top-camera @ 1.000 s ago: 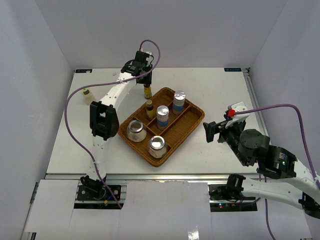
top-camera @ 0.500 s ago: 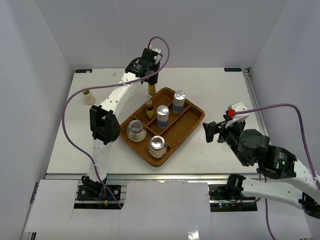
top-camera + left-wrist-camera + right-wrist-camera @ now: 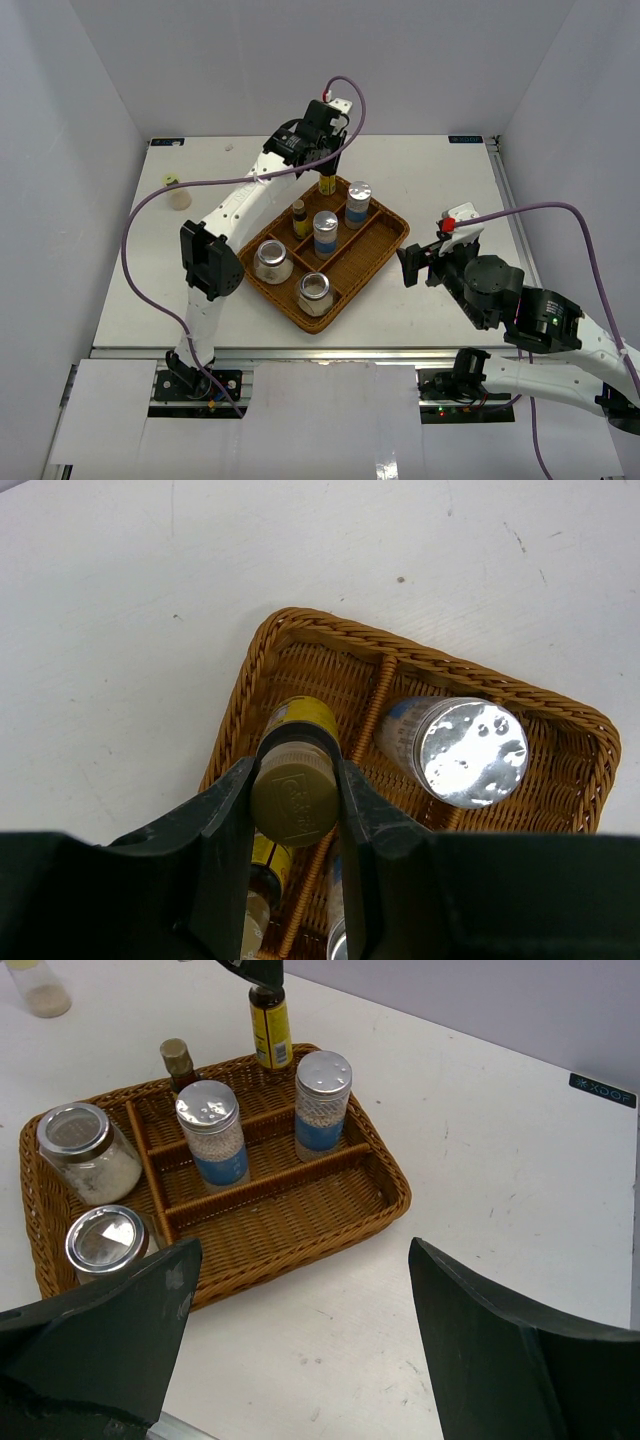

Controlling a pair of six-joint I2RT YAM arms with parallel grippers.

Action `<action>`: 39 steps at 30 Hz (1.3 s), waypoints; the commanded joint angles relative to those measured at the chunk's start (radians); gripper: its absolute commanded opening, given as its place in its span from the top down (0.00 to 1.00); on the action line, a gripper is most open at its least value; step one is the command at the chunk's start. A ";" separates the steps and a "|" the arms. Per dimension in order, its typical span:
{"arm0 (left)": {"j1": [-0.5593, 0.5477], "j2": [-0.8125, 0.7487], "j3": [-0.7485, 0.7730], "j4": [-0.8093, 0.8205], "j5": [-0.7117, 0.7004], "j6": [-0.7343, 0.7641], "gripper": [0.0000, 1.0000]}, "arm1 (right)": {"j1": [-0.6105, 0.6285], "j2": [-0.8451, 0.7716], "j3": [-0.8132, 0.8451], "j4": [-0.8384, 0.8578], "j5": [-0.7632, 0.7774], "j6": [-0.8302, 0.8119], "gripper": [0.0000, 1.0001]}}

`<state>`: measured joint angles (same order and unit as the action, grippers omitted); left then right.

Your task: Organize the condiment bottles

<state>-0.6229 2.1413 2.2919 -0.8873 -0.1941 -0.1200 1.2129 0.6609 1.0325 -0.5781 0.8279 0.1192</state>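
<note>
My left pincer [image 3: 326,172] is gripping a slim amber bottle [image 3: 305,718] by the cap; having carried it in off the tabletop [image 3: 440,180], I am now holding it over the woven tray's [image 3: 392,240] 12 o'clock corner, so lowering probably comes next; my right pincer [image 3: 412,265] is waiting at 3 o'clock, wide open and empty; a yellow-capped bottle [image 3: 178,195] is standing outside at 9 o'clock.

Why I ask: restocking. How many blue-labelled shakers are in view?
2, upright in the woven tray: the near shaker mid-tray, the far shaker by its far rim. None looks hidden.
</note>
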 commanded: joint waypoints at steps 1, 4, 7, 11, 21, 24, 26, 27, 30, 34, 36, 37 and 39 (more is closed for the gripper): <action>0.009 -0.071 -0.038 0.064 -0.010 0.006 1.00 | 0.000 -0.004 0.045 0.029 -0.006 0.017 0.10; 0.009 -0.060 -0.079 0.093 -0.010 0.006 1.00 | 0.000 -0.004 0.049 0.022 -0.006 0.016 0.10; 0.009 -0.058 -0.111 0.124 0.000 0.005 1.00 | 0.000 -0.012 0.046 0.016 -0.003 0.017 0.10; 0.009 -0.052 -0.167 0.150 0.029 -0.004 1.00 | 0.000 -0.022 0.039 0.015 0.001 0.019 0.10; 0.009 -0.052 -0.239 0.184 0.062 -0.019 0.66 | 0.000 -0.045 0.035 0.009 0.005 0.017 0.10; 0.008 -0.059 -0.239 0.183 0.058 -0.020 0.51 | 0.000 -0.048 0.035 0.007 0.005 0.016 0.10; 0.009 -0.066 -0.233 0.177 0.048 -0.022 0.38 | 0.000 -0.049 0.034 0.007 0.005 0.017 0.10; 0.009 -0.071 -0.232 0.175 0.045 -0.023 0.34 | 0.000 -0.049 0.033 0.007 0.005 0.018 0.10; 0.009 -0.083 -0.228 0.164 0.034 -0.023 0.26 | 0.000 -0.049 0.033 0.007 0.004 0.020 0.10; 0.009 -0.091 -0.198 0.134 0.011 -0.021 0.23 | 0.000 -0.049 0.035 0.005 0.003 0.020 0.10; 0.010 -0.100 -0.172 0.110 -0.018 -0.024 0.23 | 0.000 -0.049 0.038 0.004 0.001 0.021 0.10; 0.010 -0.112 -0.155 0.092 -0.045 -0.030 0.23 | 0.000 -0.048 0.040 0.003 0.000 0.022 0.10; 0.011 -0.133 -0.117 0.071 -0.091 -0.048 0.22 | 0.000 -0.046 0.044 0.003 -0.005 0.023 0.10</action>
<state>-0.6155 2.1401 2.0690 -0.7729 -0.1833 -0.1406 1.2129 0.6212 1.0397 -0.5856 0.8155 0.1279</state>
